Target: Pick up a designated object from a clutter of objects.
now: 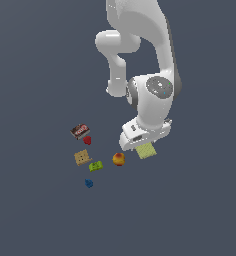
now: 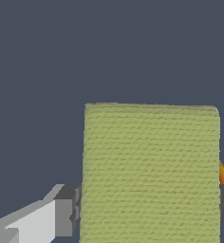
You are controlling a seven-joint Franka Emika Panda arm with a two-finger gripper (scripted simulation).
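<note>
As my gripper (image 2: pixel 149 209) straddled the yellow-green pad (image 2: pixel 151 173), its fingers (image 2: pixel 64 216) pressed each long edge, so I judged it clamped, long axis running outward between them.

no text can be read anywhere. the small dark packet with a red label (image 1: pixel 80 131) carries pale marks on that label, too small and blurred to make out as letters. the tan square cracker-like box (image 1: pixel 81 157) shows only faint, unreadable dots.
</note>
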